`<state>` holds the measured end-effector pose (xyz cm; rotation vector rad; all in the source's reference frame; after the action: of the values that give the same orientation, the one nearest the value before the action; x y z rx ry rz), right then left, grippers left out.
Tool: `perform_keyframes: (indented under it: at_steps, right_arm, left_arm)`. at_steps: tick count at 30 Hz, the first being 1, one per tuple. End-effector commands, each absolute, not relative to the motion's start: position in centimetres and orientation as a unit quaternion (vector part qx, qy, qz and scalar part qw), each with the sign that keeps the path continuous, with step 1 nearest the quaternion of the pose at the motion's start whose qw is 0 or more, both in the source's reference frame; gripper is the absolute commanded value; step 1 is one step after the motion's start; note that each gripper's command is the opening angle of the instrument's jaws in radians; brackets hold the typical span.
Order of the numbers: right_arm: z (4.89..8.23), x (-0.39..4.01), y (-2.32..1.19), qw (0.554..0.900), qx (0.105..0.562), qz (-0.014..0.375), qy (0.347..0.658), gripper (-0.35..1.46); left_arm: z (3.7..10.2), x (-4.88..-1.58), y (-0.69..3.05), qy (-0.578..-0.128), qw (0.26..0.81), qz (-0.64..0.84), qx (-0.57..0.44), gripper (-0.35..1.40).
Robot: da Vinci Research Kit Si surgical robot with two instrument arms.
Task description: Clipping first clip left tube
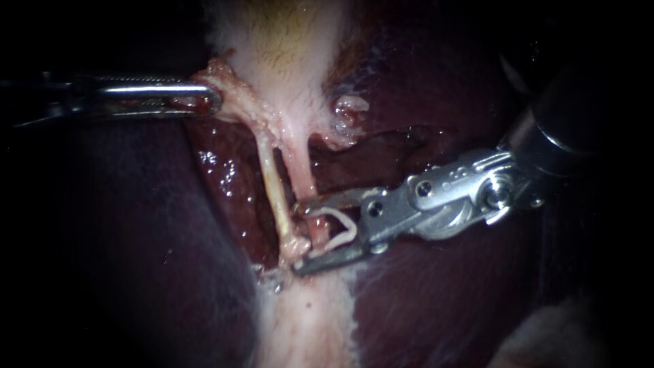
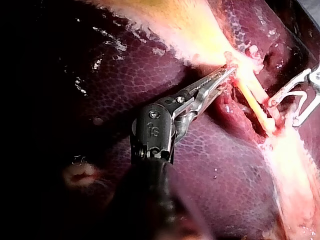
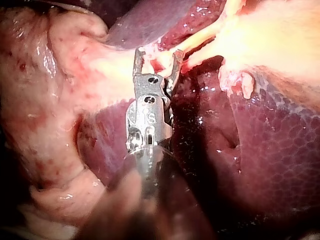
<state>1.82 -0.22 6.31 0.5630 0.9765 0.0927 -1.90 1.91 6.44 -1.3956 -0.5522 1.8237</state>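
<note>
Two tubes run down from the gallbladder (image 1: 286, 48): a pale left tube (image 1: 271, 180) and a pinker right tube (image 1: 300, 170). My right instrument (image 1: 298, 235) comes in from the right, its jaws standing wide apart with an open white clip (image 1: 344, 232) seated between them. The jaws straddle the lower part of the tubes: the pinker tube lies inside the clip, and the jaw tips reach the pale tube. My left instrument (image 1: 204, 102) is shut on tissue at the gallbladder's neck and holds it out to the left. In the right wrist view the right instrument (image 3: 157, 55) has pale tissue between its tips.
Dark red liver (image 1: 443, 293) lies on both sides of the tubes, with a wet raw bed (image 1: 225, 177) behind them. A pale band of tissue (image 1: 306, 320) runs below the jaws. A small whitish stump (image 1: 349, 109) sits at the upper right of the tubes.
</note>
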Motion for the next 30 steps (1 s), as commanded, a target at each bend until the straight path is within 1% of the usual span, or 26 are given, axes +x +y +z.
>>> perform_keyframes:
  at_steps: [1,6,11,24,30]
  right_arm:
    - [6.34,1.82,-0.23,0.845,0.266,0.043,0.462,0.48]
    - [6.5,1.85,-0.29,0.851,0.263,0.039,0.452,0.48]
    - [6.59,1.85,-0.29,0.852,0.264,0.04,0.45,0.48]
    - [6.88,1.87,-0.11,0.855,0.262,0.047,0.445,0.47]
    - [6.96,1.95,-0.08,0.848,0.261,0.057,0.457,0.48]
  left_arm:
    - [6.44,-1.9,1.91,-0.216,0.381,0.714,-0.546,-0.35]
    - [6.44,-1.91,1.91,-0.216,0.381,0.714,-0.546,-0.35]
    - [6.43,-1.92,1.9,-0.216,0.381,0.714,-0.546,-0.35]
    - [6.38,-1.94,1.88,-0.213,0.383,0.714,-0.545,-0.35]
    - [6.38,-1.95,1.88,-0.214,0.383,0.714,-0.546,-0.35]
